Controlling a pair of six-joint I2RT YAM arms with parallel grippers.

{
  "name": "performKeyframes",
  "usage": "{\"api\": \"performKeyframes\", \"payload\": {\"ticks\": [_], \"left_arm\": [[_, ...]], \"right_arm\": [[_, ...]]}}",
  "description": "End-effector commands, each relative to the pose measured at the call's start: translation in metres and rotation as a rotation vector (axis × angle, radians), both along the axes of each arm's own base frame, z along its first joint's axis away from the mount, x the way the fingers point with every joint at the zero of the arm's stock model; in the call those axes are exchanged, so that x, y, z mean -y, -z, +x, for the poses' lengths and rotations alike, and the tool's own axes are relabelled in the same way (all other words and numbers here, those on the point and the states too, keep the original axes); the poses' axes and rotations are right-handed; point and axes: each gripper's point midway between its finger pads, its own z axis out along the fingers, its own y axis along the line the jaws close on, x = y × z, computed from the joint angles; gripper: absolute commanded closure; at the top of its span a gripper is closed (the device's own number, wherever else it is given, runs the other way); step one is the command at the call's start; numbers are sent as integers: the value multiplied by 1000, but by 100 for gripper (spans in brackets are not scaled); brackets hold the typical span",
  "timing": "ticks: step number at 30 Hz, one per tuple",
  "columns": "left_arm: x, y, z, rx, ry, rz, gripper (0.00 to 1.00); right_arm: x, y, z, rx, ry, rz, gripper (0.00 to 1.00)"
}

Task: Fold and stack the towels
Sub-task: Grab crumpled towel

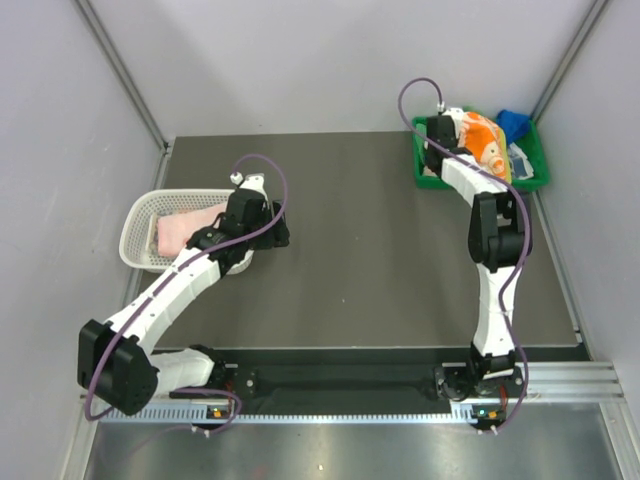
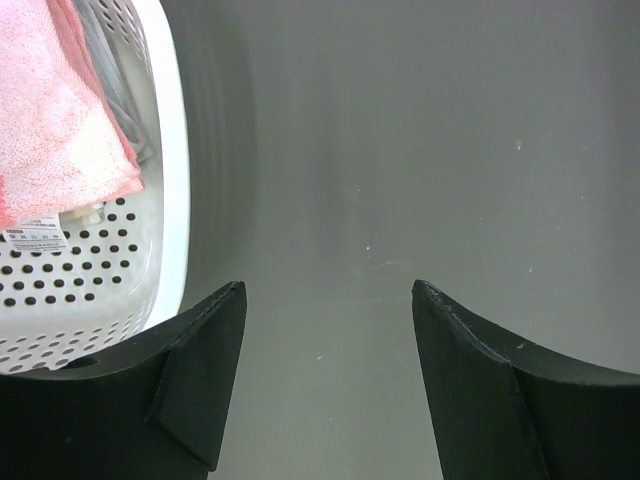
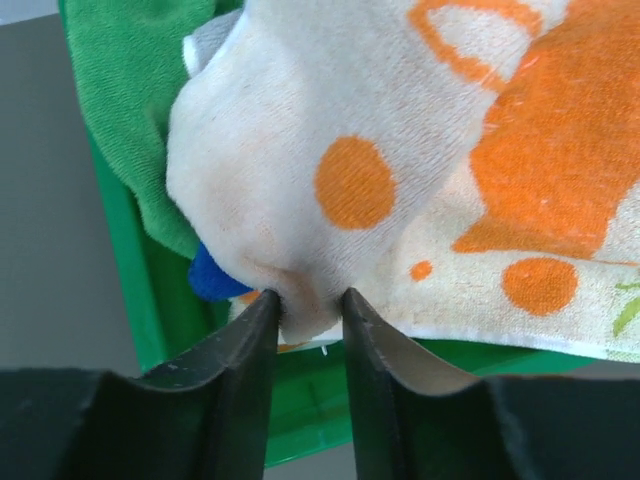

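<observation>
Pinching a fold of the orange-patterned towel [image 3: 450, 150], our right gripper [image 3: 310, 300] has its fingers drawn close at the lower middle of the right wrist view, with cloth bunched between the tips. The towel is heaped in the green tray [image 1: 425, 172] at the upper right of the top view. There we cannot make out the fingers, which are lost behind the wrist and the heap.

The wrist view shows a bit of the blue towel [image 3: 210, 275] poking out just left of the fingers. It also shows a green cloth [image 3: 130, 100] in its upper left corner. How these lie beneath the orange one we cannot tell.

At the left of the top view the pink towel [image 1: 185, 228] lies in the white basket [image 1: 135, 240]. The left wrist view cuts it off at the upper left corner. That view also shows a grey towel [image 2: 115, 70] beside it and a small label [image 2: 35, 235], too small for us to read.

Our left gripper [image 2: 328, 290] stands wide open with nothing between its jaws, over the bare table [image 2: 450, 150] just right of the basket rim.
</observation>
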Motion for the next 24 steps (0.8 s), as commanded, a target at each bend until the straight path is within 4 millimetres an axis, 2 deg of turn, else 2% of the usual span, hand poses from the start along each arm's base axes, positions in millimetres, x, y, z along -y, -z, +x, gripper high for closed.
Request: {"api": "performKeyframes", "payload": {"ticks": [1, 6, 9, 18, 24], "left_arm": [[4, -3, 5, 30, 10, -11, 28], [5, -4, 6, 32, 13, -13, 28], [5, -5, 6, 33, 11, -13, 29], [7, -9, 8, 39, 10, -23, 31], [7, -10, 9, 40, 5, -29, 32]], "right_arm": [[6, -15, 12, 68, 9, 54, 70], [11, -28, 14, 96, 10, 76, 88], [15, -49, 15, 137, 13, 84, 96], [40, -137, 22, 290, 57, 90, 100], [42, -175, 22, 364, 45, 85, 100]]}}
